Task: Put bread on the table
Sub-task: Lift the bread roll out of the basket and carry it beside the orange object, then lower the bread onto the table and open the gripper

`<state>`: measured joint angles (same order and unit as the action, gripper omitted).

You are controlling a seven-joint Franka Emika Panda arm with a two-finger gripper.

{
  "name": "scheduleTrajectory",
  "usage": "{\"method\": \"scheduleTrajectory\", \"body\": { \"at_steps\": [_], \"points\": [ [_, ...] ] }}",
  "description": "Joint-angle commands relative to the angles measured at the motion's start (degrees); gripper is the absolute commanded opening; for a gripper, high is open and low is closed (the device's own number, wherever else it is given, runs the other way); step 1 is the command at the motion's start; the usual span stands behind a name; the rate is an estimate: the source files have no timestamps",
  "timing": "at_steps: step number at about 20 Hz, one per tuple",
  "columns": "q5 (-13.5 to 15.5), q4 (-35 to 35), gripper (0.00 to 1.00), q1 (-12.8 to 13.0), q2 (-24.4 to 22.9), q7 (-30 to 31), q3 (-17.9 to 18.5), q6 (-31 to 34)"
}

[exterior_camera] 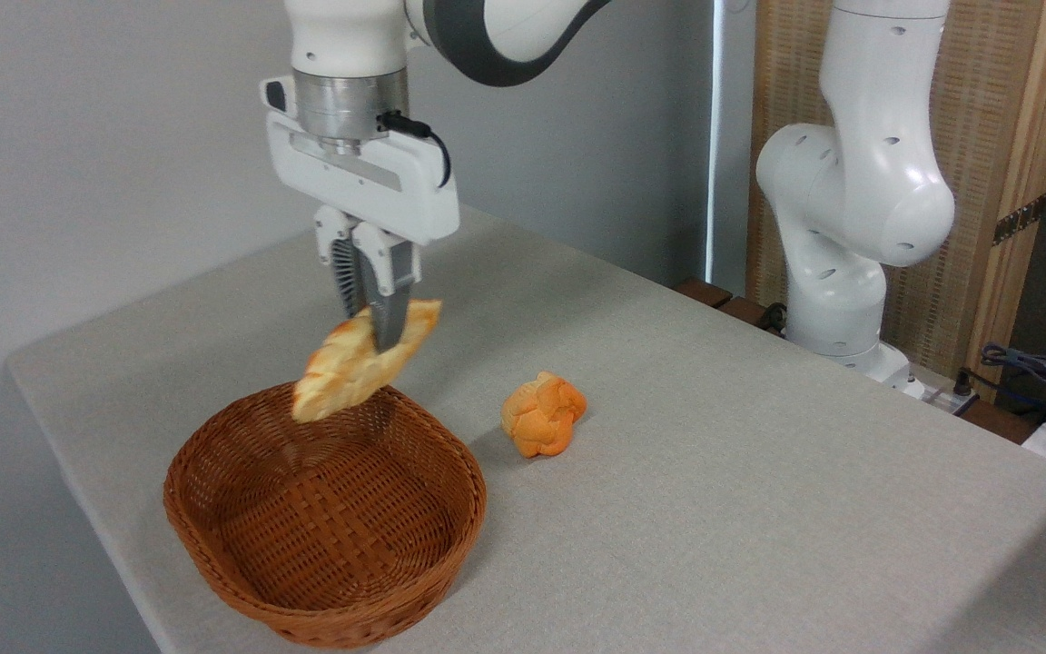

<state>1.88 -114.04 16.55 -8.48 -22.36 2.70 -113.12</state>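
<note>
Centre-left of frame: the gripper point(376, 331) has its jaws clamped on the braided loaf point(355, 363), tilted, hanging clear above the wicker basket's point(323, 604) far rim; orange knotted bun point(542, 414) sits on the grey table point(759, 509), just right of the basket.

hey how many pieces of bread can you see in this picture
2. The braided loaf hangs tilted in the gripper, above the basket's far rim. The orange bun lies on the table, right of the basket. Nothing seems hidden.
</note>
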Motion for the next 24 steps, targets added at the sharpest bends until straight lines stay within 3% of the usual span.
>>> {"method": "scheduleTrajectory", "body": {
  "at_steps": [1, 5, 10, 11, 13, 15, 17, 24],
  "points": [
    [0.58, -6.0, 0.19, 1.99, -5.14, -1.28, 0.38, 2.99],
    [0.58, -11.72, 0.19, 3.49, -10.15, -3.91, 0.12, 4.92],
    [0.58, -14.18, 0.21, 6.65, -10.6, -4.7, -0.23, 9.58],
    [0.58, -14.54, 0.3, 7.01, -10.51, -4.79, -0.32, 9.94],
    [0.58, -15.33, 0.35, 7.88, -10.16, -4.8, -0.41, 9.94],
    [0.49, -15.07, 0.76, 7.89, -8.33, -4.8, -0.5, 9.16],
    [0.14, -14.89, 0.99, 7.8, -7.08, -4.8, -0.94, 8.19],
    [0.05, -14.89, 1.0, 7.27, -6.2, -4.8, -0.94, 2.65]
  ]
}}
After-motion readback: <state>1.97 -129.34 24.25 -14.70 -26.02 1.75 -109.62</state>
